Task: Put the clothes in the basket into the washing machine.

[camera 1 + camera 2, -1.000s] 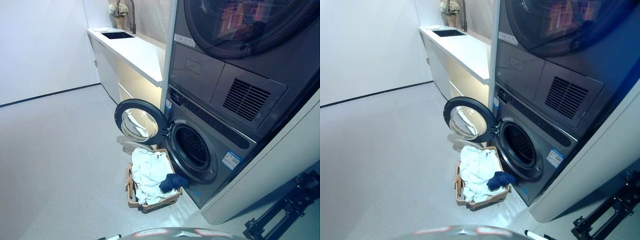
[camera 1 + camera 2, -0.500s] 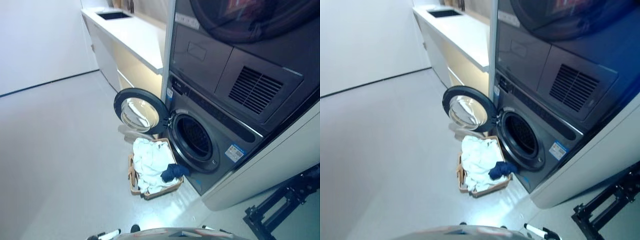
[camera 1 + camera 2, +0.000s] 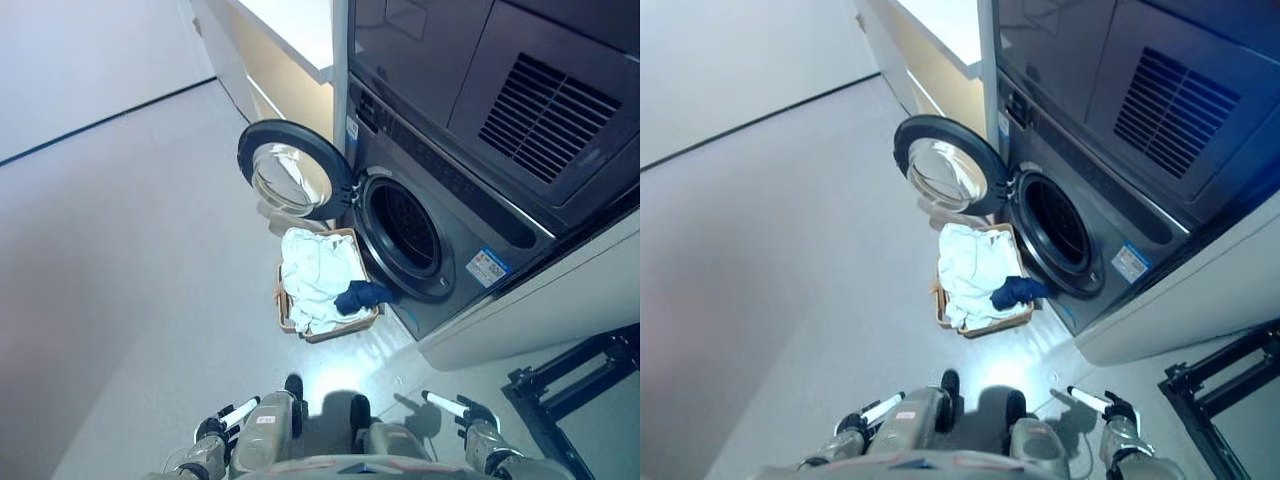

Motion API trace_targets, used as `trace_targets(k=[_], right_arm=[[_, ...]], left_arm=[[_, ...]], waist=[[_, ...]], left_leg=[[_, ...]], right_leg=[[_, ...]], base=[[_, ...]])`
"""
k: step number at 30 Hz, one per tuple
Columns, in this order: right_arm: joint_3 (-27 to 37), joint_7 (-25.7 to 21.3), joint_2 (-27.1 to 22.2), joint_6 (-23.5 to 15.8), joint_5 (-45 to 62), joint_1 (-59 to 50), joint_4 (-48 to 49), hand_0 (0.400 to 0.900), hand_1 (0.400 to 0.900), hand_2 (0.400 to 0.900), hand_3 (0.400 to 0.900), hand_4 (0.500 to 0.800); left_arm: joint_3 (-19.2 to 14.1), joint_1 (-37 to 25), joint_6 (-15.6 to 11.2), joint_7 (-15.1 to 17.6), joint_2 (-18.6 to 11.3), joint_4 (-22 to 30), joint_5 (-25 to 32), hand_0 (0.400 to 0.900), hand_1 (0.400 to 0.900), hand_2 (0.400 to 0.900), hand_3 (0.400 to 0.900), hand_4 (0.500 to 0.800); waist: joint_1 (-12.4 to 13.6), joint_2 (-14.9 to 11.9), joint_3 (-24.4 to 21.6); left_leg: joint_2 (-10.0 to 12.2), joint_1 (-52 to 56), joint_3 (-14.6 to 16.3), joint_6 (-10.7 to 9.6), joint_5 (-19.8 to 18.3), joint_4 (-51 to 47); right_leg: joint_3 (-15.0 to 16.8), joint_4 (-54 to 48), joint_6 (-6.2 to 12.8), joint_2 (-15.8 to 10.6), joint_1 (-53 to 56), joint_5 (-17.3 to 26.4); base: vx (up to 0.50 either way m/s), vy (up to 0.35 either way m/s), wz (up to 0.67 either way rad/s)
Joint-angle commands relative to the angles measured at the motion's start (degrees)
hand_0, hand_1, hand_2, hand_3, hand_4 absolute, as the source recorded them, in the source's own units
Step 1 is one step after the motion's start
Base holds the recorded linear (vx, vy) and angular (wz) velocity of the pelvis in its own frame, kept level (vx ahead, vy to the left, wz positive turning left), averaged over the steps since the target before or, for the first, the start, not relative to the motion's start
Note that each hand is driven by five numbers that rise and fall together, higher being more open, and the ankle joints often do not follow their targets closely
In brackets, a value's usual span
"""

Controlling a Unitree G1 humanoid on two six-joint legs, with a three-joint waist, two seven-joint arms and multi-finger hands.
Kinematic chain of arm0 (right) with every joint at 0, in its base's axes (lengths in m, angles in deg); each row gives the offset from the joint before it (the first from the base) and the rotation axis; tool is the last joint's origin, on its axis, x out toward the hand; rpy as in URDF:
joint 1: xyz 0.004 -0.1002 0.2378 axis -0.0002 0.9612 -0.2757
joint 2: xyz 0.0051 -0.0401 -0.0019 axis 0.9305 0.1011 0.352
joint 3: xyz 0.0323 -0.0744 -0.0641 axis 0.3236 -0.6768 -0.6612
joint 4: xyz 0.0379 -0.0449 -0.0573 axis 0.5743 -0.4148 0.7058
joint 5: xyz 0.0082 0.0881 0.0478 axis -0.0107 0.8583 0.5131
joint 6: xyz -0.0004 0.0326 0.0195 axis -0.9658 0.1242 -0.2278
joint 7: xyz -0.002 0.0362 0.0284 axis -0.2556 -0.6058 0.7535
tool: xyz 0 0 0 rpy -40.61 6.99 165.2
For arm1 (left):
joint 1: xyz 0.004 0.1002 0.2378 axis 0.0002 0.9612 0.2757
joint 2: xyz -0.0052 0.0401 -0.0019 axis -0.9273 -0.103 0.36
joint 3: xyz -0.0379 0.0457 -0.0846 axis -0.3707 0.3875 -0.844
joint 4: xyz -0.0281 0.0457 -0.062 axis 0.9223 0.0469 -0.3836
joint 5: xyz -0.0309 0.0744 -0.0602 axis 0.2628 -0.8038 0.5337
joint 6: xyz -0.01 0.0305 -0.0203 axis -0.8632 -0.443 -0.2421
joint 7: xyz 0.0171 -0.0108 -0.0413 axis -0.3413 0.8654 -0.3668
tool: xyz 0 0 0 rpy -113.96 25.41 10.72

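**Both hands low, laundry basket waiting at the open washer**

The left hand [image 3: 212, 440] sits at the bottom edge of the view, fingers relaxed with a white-tipped finger pointing forward, holding nothing. The right hand [image 3: 466, 414] shows at the lower right, likewise loose, a white-tipped finger extended and empty. Both are well apart from the woven brown basket [image 3: 343, 328], which stands on the smooth pale floor [image 3: 130, 250] just in front of the washing machine [image 3: 440, 230]. Crumpled white clothes [image 3: 315, 275] fill the basket, and a dark blue garment [image 3: 362, 295] drapes over its rim toward the drum. The round glass door [image 3: 293, 182] stands swung open to the left, the dark grey drum opening [image 3: 405, 228] exposed.
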Motion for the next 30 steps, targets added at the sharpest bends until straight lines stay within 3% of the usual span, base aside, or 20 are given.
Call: trace_targets(k=[1,4,8,10,13,15,17,19,22,27,30], right_arm=[[-0.15,-0.95,-0.83,-2.57,0.66,-0.76,1.62,0.9,0.9,0.9,0.9,0.8],[-0.38,-0.59,-0.02,-2.71,0.27,-0.67,1.42,0.9,0.9,0.9,0.9,0.8],[-0.42,0.44,2.19,-2.47,0.98,-0.31,1.67,0.9,0.9,0.9,0.9,0.8],[-0.85,0.59,2.67,-2.63,0.94,-0.44,2.36,0.9,0.9,0.9,0.9,0.8],[-1.57,0.54,3.77,-3.39,2.64,-1.93,5.28,0.9,0.9,0.9,0.9,0.8],[-2.71,0.26,4.16,-3.85,2.65,-3.21,7.29,0.9,0.9,0.9,0.9,0.8],[-3.58,0.08,4.44,-4.02,2.39,-3.82,8.62,0.9,0.9,0.9,0.9,0.8],[-5.16,-0.01,4.55,-4.42,1.87,-5.15,10.87,0.9,0.9,0.9,0.9,0.8],[-8.4,-0.63,3.45,-4.68,-0.91,-7.48,14.15,0.9,0.9,0.9,0.9,0.8],[-11.28,-1.74,2.2,-4.37,-5.98,-8.49,16.14,0.9,0.9,0.9,0.9,0.8],[-14.25,-2.92,1.03,-3.83,-10.96,-11.12,17.17,0.9,0.9,0.9,0.9,0.8]], left_arm=[[-0.43,2.57,-1.16,2.06,-0.5,0.59,1.7,0.9,0.9,0.9,0.9,0.8],[-0.44,3.13,-1.09,2.34,-0.6,0.14,1.26,0.9,0.9,0.9,0.9,0.8],[-0.28,2.37,-0.81,1.78,-2.28,0.79,-0.03,0.9,0.9,0.9,0.9,0.8],[-0.19,1.79,-0.75,1.79,-2.89,1.26,-0.17,0.9,0.9,0.9,0.9,0.8],[0.5,-0.69,-0.62,2.19,-4.83,2.29,-0.53,0.9,0.9,0.9,0.9,0.8],[0.82,-2.01,-0.77,2.71,-5.99,2.67,-0.43,0.9,0.9,0.9,0.9,0.8],[0.81,-2.64,-0.73,2.93,-6.62,2.74,-0.36,0.9,0.9,0.9,0.9,0.8],[0.83,-3.62,-0.99,3.34,-7.43,2.97,0.2,0.9,0.9,0.9,0.9,0.8],[0.99,-5.25,-1.25,3.59,-7.54,2.94,0.24,0.9,0.9,0.9,0.9,0.8],[1.06,-5.76,-1.56,3.94,-7.23,3.2,0.63,0.9,0.9,0.9,0.9,0.8],[1.2,-7.04,-1.98,4.54,-6.83,3.73,1.6,0.9,0.9,0.9,0.9,0.8]], waist=[[0.62,0.73,-1.18],[1.4,-0.42,-2.82],[2.43,-4.01,-5.41],[2.74,-4.79,-5.71],[2.6,-5.72,-4.0],[2.16,-5.62,-2.21],[2.13,-5.43,-1.4],[1.85,-4.9,-0.14],[1.74,-4.38,1.52],[1.61,-4.73,2.89],[2.03,-4.3,3.85]], left_leg=[[-1.48,-4.11,0.49,4.81,1.81,-1.7],[-0.15,-2.25,3.28,4.6,3.53,-3.12],[-1.95,-2.3,4.58,8.5,-1.65,2.15],[-2.28,-2.46,4.99,9.52,-3.55,3.3],[-3.34,-1.15,5.1,11.65,-6.39,3.77],[-3.33,-0.07,4.94,12.3,-7.16,3.27],[-3.07,0.74,4.98,12.46,-7.57,2.9],[-2.63,1.83,4.63,12.41,-7.44,1.9],[-2.22,2.93,4.27,11.46,-7.08,0.25],[-2.85,2.55,3.75,10.94,-7.82,1.55],[-2.76,1.27,3.48,10.32,-6.89,0.81]], right_leg=[[2.65,3.5,4.53,2.65,6.71,-11.67],[3.74,1.43,5.66,1.65,11.11,-12.71],[4.8,5.4,8.43,-2.44,9.93,-12.48],[5.19,7.75,9.07,-3.21,8.56,-11.77],[5.45,22.83,10.97,-4.52,-0.22,-2.5],[4.24,29.13,10.49,-5.21,-4.64,0.65],[3.25,29.75,10.01,-5.47,-6.27,0.36],[3.37,26.86,9.35,-3.95,-9.0,-1.25],[4.55,13.77,9.18,-1.05,-10.7,-5.0],[5.77,7.49,9.95,-1.32,-11.14,-2.41],[4.63,7.29,9.33,-1.3,-12.25,-1.97]], base=[[0.38,0.161,-0.23],[0.46,0.251,-0.32],[0.48,0.376,-0.3],[0.32,0.344,-0.13],[0.21,0.361,-0.03],[0.08,0.222,-0.03],[0.07,0.136,-0.12],[0.11,0.139,-0.09],[0.12,0.042,0.06],[0.07,-0.052,0.16],[0.01,-0.152,0.26]])
